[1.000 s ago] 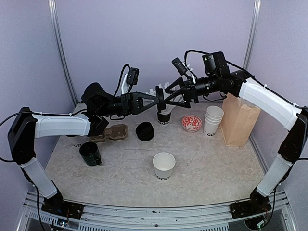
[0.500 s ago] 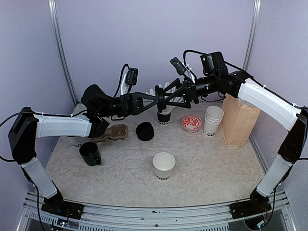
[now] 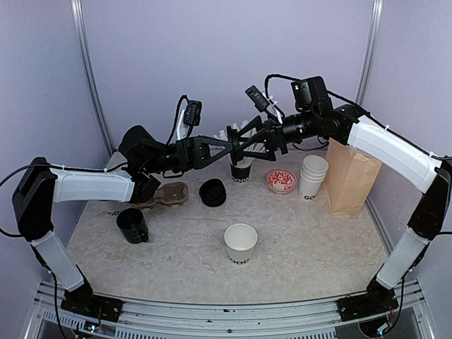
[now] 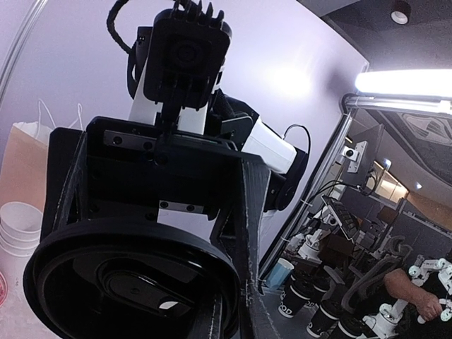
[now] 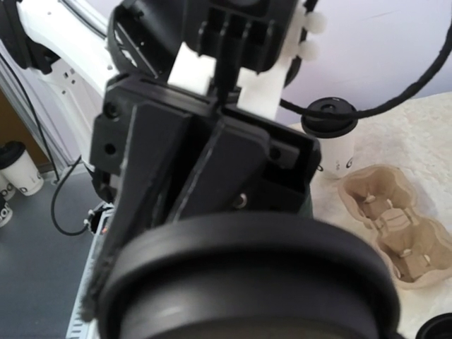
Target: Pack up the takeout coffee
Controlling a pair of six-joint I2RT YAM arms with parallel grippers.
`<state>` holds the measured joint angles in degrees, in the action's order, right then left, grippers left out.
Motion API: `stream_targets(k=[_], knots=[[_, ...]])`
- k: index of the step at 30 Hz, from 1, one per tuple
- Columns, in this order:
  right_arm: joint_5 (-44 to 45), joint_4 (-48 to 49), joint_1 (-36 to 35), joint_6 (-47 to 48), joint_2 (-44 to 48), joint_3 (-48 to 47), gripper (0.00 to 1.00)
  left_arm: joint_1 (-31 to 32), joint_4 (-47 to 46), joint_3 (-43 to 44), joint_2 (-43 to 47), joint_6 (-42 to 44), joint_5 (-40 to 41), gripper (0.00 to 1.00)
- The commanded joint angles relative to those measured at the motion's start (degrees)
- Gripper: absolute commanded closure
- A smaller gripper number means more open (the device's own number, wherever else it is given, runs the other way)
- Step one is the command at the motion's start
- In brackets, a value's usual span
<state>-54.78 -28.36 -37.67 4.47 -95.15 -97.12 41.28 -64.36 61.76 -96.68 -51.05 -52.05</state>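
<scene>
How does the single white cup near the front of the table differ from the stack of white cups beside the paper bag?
The single white cup is one cup; the stack of white cups is several nested, so it stands taller. The single cup stands alone at front centre; the stack stands further back, right, beside the brown paper bag. Both are upright, lidless, with black lettering near the base.

Overhead view faces the table; wrist views (close-up) share the lid.
</scene>
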Motion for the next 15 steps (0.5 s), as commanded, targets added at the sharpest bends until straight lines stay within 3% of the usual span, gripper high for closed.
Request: stream_targets(k=[1, 12, 15], knots=[[-0.9, 0.6, -1.4, -0.1, -0.8, -0.7, 0.12, 0.1, -1.3, -0.4, -0.3, -0.3, 2.0, 0.91], [-0.5, 0.6, -1.4, 0.5, -1.0, -0.4, 0.29, 0.0, 0.5, -0.6, -0.5, 0.4, 2.1, 0.89], [0.7, 0.0, -1.2, 1.4, -0.9, -0.1, 0.29, -0.3, 7.3, 0.0, 0.1, 2.8, 4.0, 0.71]])
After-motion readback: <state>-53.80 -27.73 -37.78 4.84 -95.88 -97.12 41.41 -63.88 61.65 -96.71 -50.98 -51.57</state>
